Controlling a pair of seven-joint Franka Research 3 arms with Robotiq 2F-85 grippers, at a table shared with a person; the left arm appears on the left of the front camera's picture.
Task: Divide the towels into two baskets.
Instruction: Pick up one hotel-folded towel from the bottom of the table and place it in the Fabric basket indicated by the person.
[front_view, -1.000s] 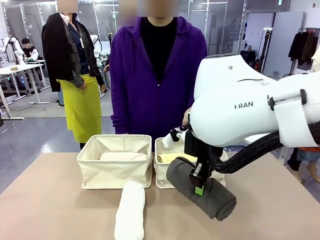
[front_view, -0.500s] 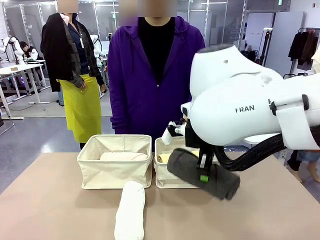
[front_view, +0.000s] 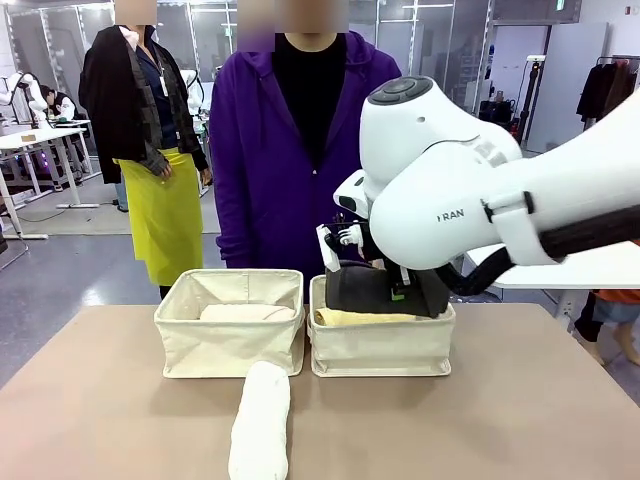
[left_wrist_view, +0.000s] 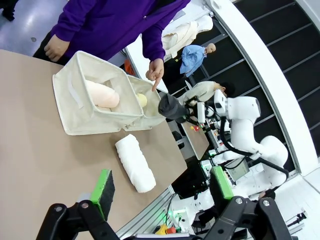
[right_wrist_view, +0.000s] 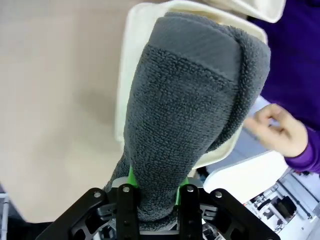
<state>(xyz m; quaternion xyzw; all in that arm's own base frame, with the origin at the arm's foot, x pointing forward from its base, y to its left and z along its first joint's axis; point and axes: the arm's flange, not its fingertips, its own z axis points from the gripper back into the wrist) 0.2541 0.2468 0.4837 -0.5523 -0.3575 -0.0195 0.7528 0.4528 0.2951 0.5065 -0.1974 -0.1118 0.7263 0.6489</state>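
Right wrist view: right gripper (right_wrist_view: 155, 197) is clamped around the middle of the dark grey towel (right_wrist_view: 192, 95). Green pads pinch the roll, and the rest sticks out past the fingers over the open top of the right basket (right_wrist_view: 125, 75).

Front view: the roll hangs roughly level, just above that basket's rim and over the yellow towel (front_view: 360, 318) lying inside. Can't tell whether grey touches yellow yet. The left basket (front_view: 230, 345) sits just beside it with the peach towel (front_view: 248, 312) inside. The white towel (front_view: 262, 420) lies on the table (front_view: 100, 400) in front of the left basket, one end near its front wall.

Left gripper (left_wrist_view: 162, 185) has its jaws wide apart with nothing between them. It hovers over the near side of the table, well apart from both baskets.

The person in purple (front_view: 290, 150) stands at the far side. One hand (left_wrist_view: 156, 75) is near the right basket's far rim, finger pointing down at it.

Step, as judged: dropping grey into the right basket, placement not finished.

- Next move looks like: lower until the roll rests on yellow, keeping it lined up with the basket's long side so neither end catches a soft wall.
- Then release and pull straight up, so the pads don't drag the terry back out.
- Watch the hand at the rim.
- After that, white into the left basket would give two and two.
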